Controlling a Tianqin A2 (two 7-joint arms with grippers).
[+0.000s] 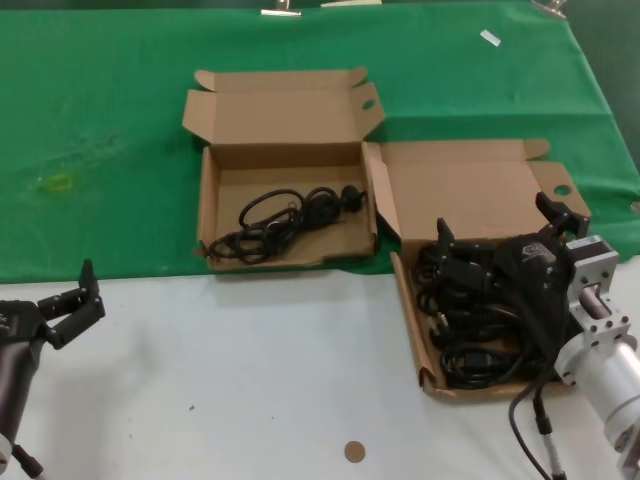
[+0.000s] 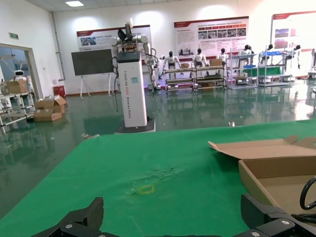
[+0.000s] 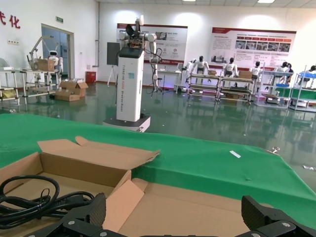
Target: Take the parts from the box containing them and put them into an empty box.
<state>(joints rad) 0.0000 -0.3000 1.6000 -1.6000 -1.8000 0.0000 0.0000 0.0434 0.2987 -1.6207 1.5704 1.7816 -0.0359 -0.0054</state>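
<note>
The box containing the parts (image 1: 409, 312) sits at the right on the white table, lid (image 3: 197, 207) folded back. Several black coiled cords (image 1: 478, 330) fill it. My right gripper (image 1: 500, 222) hovers over its back half, open, holding nothing; in the right wrist view the gripper (image 3: 177, 219) frames only bare lid cardboard. The other box (image 1: 208, 195), with an oval hole in its lid and a wavy front wall, lies on the green cloth and holds one cord bundle (image 1: 285, 222), (image 3: 34, 202). My left gripper (image 1: 78, 303) rests open at the near left, (image 2: 173, 224).
Green cloth (image 1: 100, 150) covers the far half of the table, with a small yellow mark (image 2: 146, 189) on it. A brown disc (image 1: 354, 451) lies on the white surface (image 1: 250, 380) near the front. The two boxes stand close together, flap (image 3: 121, 202) between them.
</note>
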